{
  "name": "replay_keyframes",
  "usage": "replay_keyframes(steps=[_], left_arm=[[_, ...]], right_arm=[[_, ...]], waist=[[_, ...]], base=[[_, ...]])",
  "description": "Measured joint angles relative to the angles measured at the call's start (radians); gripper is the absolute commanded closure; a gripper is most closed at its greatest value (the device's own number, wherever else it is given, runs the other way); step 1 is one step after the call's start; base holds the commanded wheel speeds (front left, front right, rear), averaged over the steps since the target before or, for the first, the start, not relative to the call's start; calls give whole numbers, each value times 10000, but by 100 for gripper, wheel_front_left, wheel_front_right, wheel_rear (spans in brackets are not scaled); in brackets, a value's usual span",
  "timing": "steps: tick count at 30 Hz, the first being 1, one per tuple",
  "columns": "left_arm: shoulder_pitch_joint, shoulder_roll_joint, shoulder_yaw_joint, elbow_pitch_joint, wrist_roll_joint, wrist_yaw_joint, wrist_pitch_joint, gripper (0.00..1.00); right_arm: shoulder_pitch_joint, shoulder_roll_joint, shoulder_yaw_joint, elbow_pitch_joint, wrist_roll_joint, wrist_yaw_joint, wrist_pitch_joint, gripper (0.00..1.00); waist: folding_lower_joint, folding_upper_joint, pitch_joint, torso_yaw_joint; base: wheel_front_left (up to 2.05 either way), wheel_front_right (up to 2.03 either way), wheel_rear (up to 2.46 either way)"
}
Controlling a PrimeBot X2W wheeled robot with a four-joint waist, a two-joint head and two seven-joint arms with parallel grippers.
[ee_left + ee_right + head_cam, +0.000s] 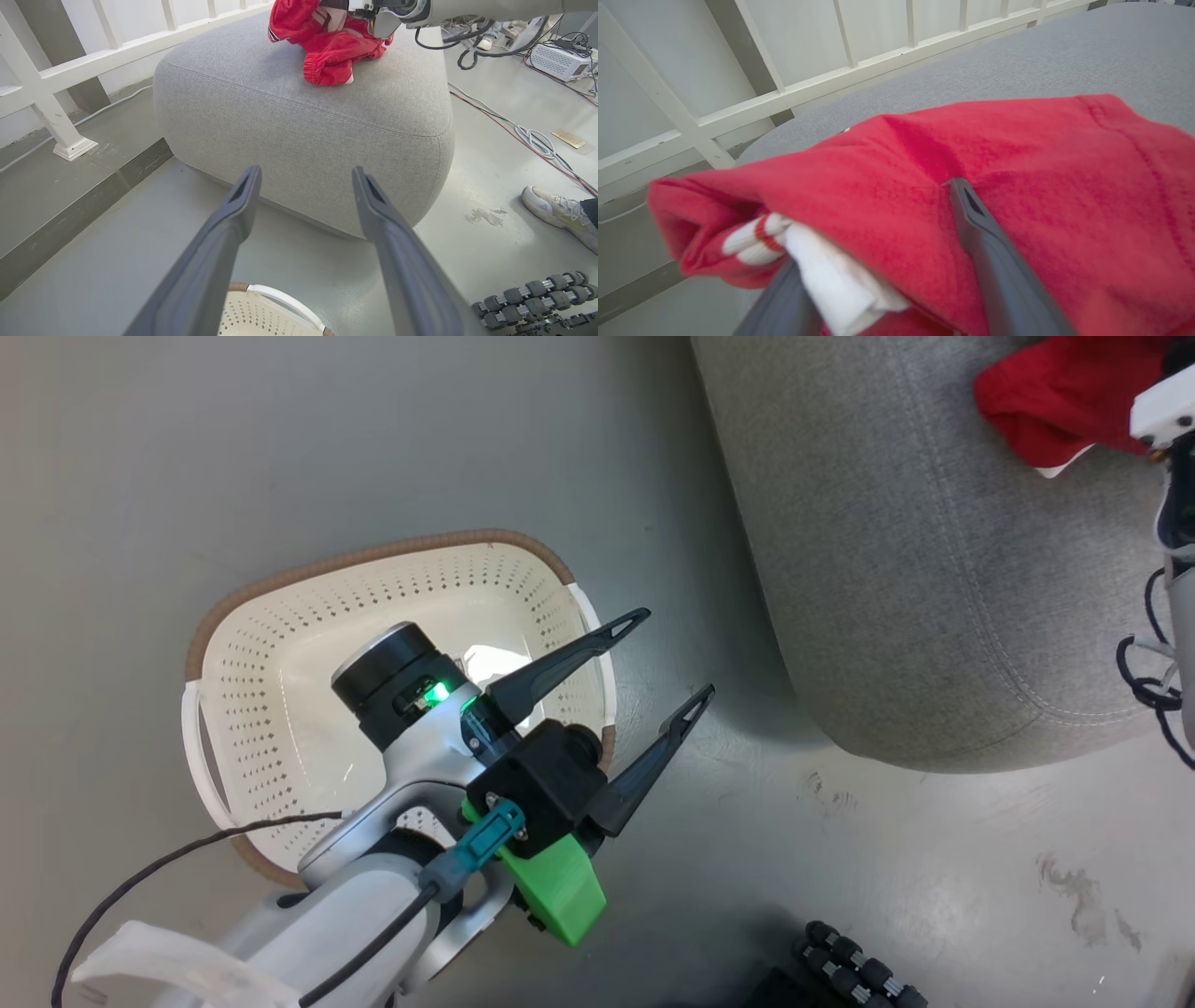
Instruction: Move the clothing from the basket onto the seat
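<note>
Right now my left tool (677, 651) hangs over the basket (373, 555), its two dark fingers spread wide apart and empty, pointing across the grey floor (233, 457) toward the seat (303, 130). The basket stands on the floor near the seat's corner. The clothing (336, 46) lies in a crumpled red heap on top of the seat, toward its far side as my left wrist sees it, with white trim showing. My right tool (901, 196) is down in that heap with its fingers standing wide apart. One finger (985, 252) lies bare against the red fabric, and the other is mostly buried under a fold with white striped trim. Behind the seat runs a white railing (808, 93). A person's pale shoe (556, 210) rests on the floor off to one side.
</note>
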Motion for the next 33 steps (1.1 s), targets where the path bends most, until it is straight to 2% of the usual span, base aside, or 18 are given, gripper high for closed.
replay_keyframes(steps=[6,11,18,25,28,33], left_arm=[[1,-2,0,148,-284,-2,-242,0],[4,-8,0,359,-364,-4,-403,0],[81,-15,127,650,-491,-31,-692,0],[337,-67,219,907,-546,29,-1007,0],[527,-151,349,1057,-631,188,-1174,0],[828,-280,725,1331,-934,548,-1482,0]], right_arm=[[201,267,351,393,-171,349,-173,0],[683,301,466,617,-267,489,-270,0],[1296,623,635,606,-447,807,-454,0],[1957,681,731,447,-600,980,-476,0],[2372,784,742,157,-623,1055,-483,0],[2808,909,642,-1011,-757,1129,-485,0]], waist=[[0,0,-315,-124],[-1,0,-586,-194],[0,0,-1064,-251],[-1,0,-1551,-267],[-1,0,-1822,-249],[-1,0,-2299,-141]], base=[[0,0,0],[0,0,0],[0,0,0],[0,0,0],[0,0,0],[0,0,0]])
